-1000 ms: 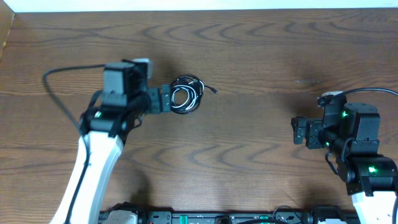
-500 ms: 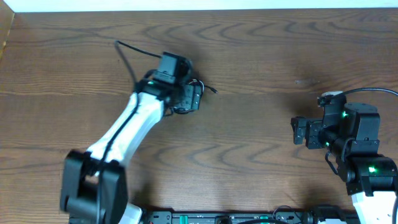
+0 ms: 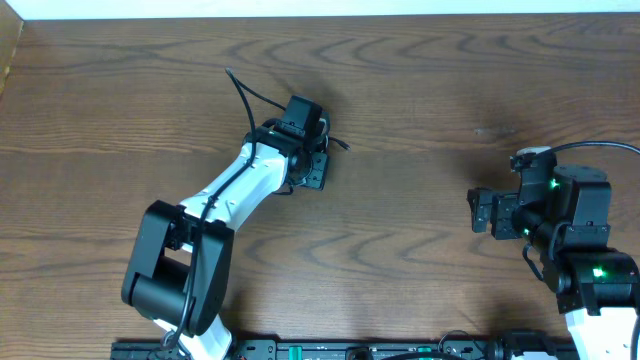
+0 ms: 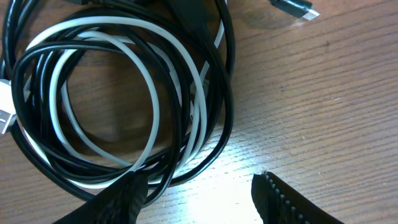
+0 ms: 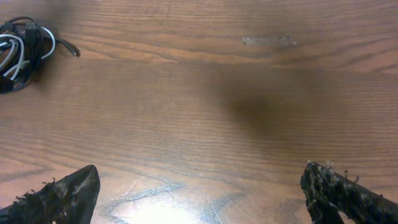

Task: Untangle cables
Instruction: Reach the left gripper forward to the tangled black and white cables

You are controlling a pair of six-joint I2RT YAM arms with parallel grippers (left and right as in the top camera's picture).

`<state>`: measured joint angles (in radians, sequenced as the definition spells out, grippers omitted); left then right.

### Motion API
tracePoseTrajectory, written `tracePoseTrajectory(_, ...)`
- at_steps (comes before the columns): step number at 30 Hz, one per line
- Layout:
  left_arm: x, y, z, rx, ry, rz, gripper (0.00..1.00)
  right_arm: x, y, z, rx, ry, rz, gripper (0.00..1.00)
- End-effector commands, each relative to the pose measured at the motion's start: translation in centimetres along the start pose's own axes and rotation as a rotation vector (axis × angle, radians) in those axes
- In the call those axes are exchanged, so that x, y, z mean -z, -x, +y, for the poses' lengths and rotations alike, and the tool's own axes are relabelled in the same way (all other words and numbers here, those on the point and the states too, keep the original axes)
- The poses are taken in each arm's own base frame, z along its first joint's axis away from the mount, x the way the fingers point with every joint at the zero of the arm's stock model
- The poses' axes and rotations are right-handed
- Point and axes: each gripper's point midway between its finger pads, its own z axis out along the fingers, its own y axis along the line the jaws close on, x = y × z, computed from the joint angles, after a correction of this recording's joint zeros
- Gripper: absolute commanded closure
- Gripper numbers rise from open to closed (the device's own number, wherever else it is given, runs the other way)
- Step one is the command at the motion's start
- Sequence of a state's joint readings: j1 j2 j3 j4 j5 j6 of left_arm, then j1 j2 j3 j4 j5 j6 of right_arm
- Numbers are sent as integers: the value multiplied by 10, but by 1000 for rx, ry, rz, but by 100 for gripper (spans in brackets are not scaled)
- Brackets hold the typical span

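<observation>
The cables (image 4: 124,99) lie coiled in one bundle of black and white cords on the wooden table. In the left wrist view the bundle fills the upper left, with a black plug end (image 4: 293,7) at the top. My left gripper (image 4: 199,196) is open, low over the table, its left finger touching the bundle's near edge. In the overhead view the left gripper (image 3: 312,172) covers most of the bundle; a black plug end (image 3: 340,144) sticks out to the right. My right gripper (image 5: 199,193) is open and empty, far to the right. The bundle also shows in the right wrist view (image 5: 22,53).
The wooden table (image 3: 420,80) runs to a pale wall edge at the back. A thick black arm cable (image 3: 245,95) loops up behind the left wrist. The right arm (image 3: 560,215) stands at the right side.
The left arm has swung to the right, moving its gripper from the left of the bundle to over it. The right arm has not moved.
</observation>
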<state>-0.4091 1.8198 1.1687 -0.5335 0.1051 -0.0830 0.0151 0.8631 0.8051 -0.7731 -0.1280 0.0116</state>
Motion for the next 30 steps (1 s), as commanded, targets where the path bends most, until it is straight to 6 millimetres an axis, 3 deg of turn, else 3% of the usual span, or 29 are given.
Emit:
tracePoseTrajectory(1, -9, -4, 2, 3, 13, 24, 40, 6, 9, 1, -13, 5, -25, 1)
tracePoseTrajectory(8, -20, -10, 3, 5, 17, 57, 41, 6, 9, 1, -13, 5, -24, 1)
tracePoseTrajectory(11, -20, -11, -3, 6, -17, 61, 63, 6, 9, 1, -13, 5, -24, 1)
tracePoseTrajectory(15, -14, -10, -27, 9, -154, 69, 92, 6, 9, 1, -13, 5, -24, 1)
tracePoseTrajectory(18, -2, -3, -45, 6, -257, 51, 92, 6, 9, 1, -13, 5, -24, 1)
tracePoseTrajectory(22, 37, 18, -70, -14, -392, -28, 92, 6, 9, 1, -13, 5, -25, 1)
tracePoseTrajectory(26, 102, 39, -97, -69, -545, -164, 92, 6, 10, 1, -12, 6, -29, 1)
tracePoseTrajectory(30, 165, 47, -111, -127, -635, -308, 92, 5, 18, 10, -21, 63, -58, 1)
